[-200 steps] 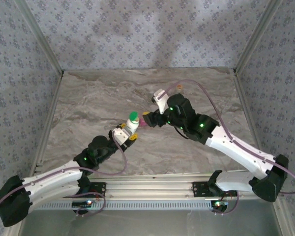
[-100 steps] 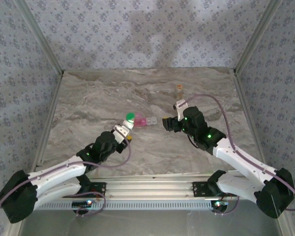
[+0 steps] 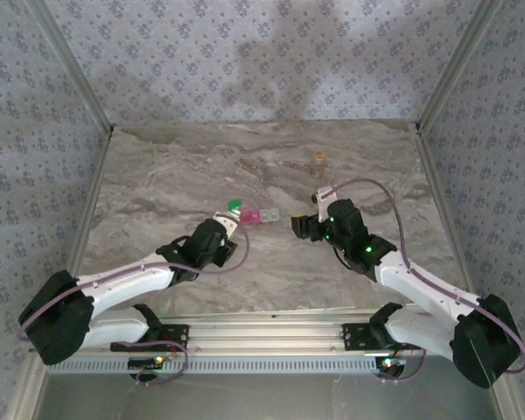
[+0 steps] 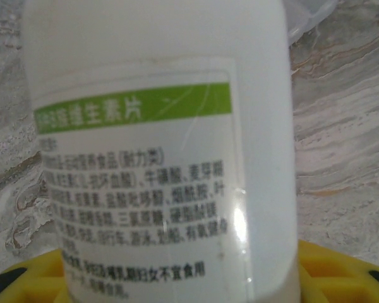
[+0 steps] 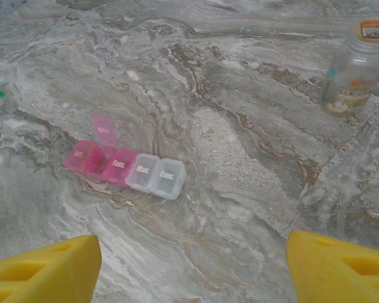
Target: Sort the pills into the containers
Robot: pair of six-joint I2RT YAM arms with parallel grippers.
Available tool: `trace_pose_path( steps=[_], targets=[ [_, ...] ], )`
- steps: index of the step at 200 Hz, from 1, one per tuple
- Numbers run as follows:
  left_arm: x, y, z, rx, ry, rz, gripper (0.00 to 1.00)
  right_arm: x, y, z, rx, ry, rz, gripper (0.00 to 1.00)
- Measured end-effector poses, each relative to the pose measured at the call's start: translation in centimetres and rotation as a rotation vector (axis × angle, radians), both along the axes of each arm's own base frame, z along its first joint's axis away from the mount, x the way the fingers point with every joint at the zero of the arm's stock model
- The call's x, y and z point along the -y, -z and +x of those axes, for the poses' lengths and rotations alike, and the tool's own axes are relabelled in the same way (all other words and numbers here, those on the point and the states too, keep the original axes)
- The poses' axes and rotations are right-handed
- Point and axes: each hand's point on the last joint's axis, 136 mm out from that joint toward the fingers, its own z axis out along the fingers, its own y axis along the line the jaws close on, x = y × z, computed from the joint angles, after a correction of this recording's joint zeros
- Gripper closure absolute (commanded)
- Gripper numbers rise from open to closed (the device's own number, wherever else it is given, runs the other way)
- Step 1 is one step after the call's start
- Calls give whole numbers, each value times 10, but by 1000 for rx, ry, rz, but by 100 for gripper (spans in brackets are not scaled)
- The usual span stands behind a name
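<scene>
— Marbled grey tabletop (image 3: 157, 175), enclosed by patterned wall panels (image 3: 245, 61): what occupies the left of the figure?

— Left gripper (image 3: 224, 226), closed on the white bottle (image 4: 158, 151). Its yellow fingers (image 4: 341, 271) flank the lower body of the bottle on both sides. The bottle's long axis runs straight out from the fingers, and the green cap (image 3: 234, 206) points away from them, toward the far wall. Whether the bottle touches the tabletop cannot be told.

— And just past that cap?

— Pill case (image 5: 125, 167), lying flat on the tabletop, just beside the cap. Its long axis runs crosswise between the two grippers, with the pink compartments toward the left gripper and the clear compartments toward the right gripper (image 3: 297, 226). One pink lid (image 5: 103, 126) stands raised.

— How does the right gripper stand?

— Its fingers (image 5: 44, 271) are spread wide, holding nothing and touching nothing. The pill case lies ahead of them and apart from them, nearer the left-hand finger in the wrist view.

— And the last item, at far right?

— Vial (image 5: 357, 69), upright with its cap upward, well ahead of the right gripper's fingers and off toward the right-hand one.
</scene>
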Motion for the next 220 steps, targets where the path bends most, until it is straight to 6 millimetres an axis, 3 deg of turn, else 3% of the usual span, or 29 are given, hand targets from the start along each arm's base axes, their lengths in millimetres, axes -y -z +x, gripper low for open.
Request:
trace_pose_path(
  steps=[93,142,220],
  targets=[
    [4,-5,9,-95,-43,97,100,10,-7,0,24,30,61,21],
    [5,-18,11,-110,-12,158,100,9,-8,-2,17,21,81,21],
    [-6,1,12,-124,132,339,100,10,-10,-2,20,22,90,21]
  ],
)
